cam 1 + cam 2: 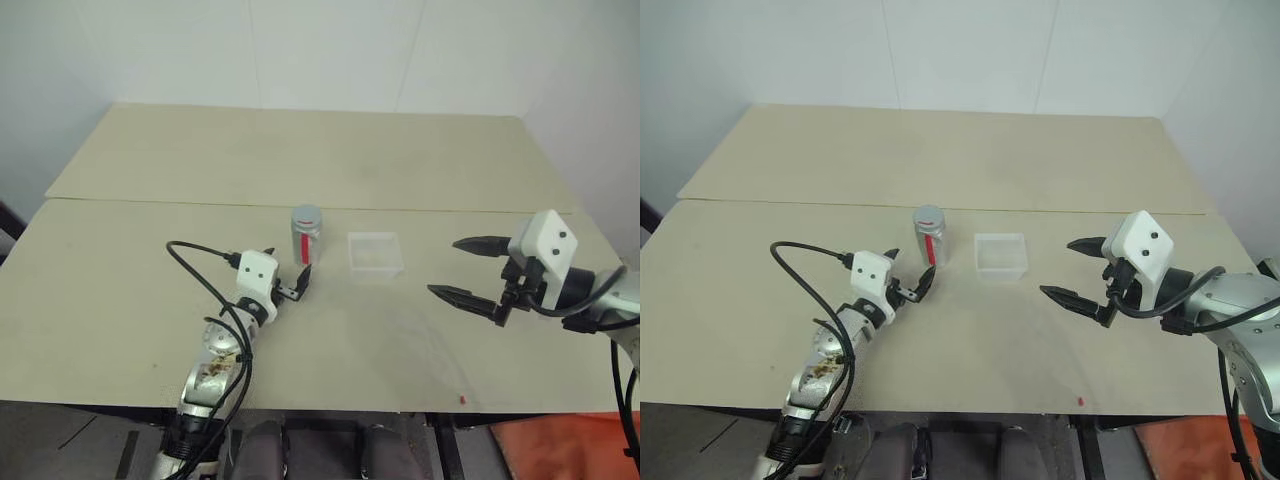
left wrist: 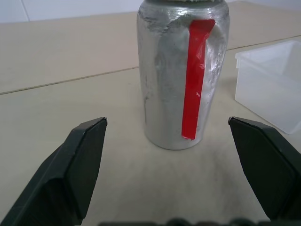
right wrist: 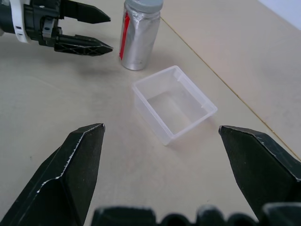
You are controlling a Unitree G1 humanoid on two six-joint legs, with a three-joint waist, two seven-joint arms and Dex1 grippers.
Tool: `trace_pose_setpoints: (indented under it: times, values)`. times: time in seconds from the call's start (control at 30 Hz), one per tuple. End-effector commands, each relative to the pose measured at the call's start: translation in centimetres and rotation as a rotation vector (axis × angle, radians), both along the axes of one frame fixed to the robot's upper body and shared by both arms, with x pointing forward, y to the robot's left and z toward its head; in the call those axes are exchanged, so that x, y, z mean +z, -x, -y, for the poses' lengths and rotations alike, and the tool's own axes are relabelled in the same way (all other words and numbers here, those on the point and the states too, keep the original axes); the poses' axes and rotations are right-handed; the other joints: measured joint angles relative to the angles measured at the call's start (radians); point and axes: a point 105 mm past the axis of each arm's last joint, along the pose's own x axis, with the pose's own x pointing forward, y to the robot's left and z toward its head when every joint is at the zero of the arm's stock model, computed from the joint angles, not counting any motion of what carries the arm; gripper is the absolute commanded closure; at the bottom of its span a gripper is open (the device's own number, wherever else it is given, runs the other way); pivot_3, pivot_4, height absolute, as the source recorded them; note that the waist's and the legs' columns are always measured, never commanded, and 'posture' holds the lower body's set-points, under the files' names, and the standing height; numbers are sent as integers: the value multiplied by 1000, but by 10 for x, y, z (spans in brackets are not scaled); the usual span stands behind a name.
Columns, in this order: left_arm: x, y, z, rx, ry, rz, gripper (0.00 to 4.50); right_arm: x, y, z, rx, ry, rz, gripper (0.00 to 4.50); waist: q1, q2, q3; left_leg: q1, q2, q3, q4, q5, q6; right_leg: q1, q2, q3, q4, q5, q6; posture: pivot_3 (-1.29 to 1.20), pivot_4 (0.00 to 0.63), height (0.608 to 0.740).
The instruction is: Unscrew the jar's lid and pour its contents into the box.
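Note:
The jar point(image 1: 306, 238) stands upright mid-table, wrapped in a silvery label with a vertical red stripe, and its grey lid point(image 1: 307, 214) is on it. Its contents are hidden behind the label. My left gripper point(image 1: 288, 265) is open just in front of the jar, pointing at it without touching; in the left wrist view the jar point(image 2: 181, 80) rises between and beyond the two fingertips. The clear box point(image 1: 375, 252) sits right of the jar and looks empty. My right gripper point(image 1: 443, 266) hovers open to the right of the box point(image 3: 174, 103), holding nothing.
The beige table point(image 1: 300, 150) has a seam running across it behind the jar. A tiny red speck point(image 1: 462, 399) lies near the front edge on the right. A black cable point(image 1: 195, 262) loops off my left forearm.

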Motion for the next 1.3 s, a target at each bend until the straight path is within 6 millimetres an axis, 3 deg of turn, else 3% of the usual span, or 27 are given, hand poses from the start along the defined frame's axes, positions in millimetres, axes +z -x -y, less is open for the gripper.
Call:
trace_pose_setpoints:
  times: [0.03,0.83,0.93,1.03,1.2,1.3]
  values:
    - [11,-4,8,-8,5,58,19,12,4,0,15,16,46,0,-1,0,0,0,0,0,0,0,0,0,0,0,0,0,0,0,150,740]
    - [4,-40,33,109,-18,64,19,23,9,-7,108,16,51,0,0,0,0,0,0,-1,0,0,0,0,0,-1,-1,0,0,0,150,740]
    - [4,-46,30,144,-19,57,591,23,10,-7,109,13,52,0,0,0,0,0,0,-1,0,0,0,0,0,0,-1,0,0,0,150,740]
    - [4,-48,29,146,-10,50,1535,23,11,-8,109,9,54,0,0,0,0,0,0,-1,0,0,0,0,0,-1,-1,0,0,0,150,740]
    - [7,-44,32,86,-26,83,1646,23,11,-10,108,-1,57,0,0,0,0,0,0,-1,0,0,0,0,0,-1,-1,0,0,0,150,740]
    - [16,-40,31,-36,-38,103,1646,24,6,-18,92,-39,81,0,-3,0,0,0,0,-1,0,0,0,0,0,-1,-1,0,0,0,150,740]
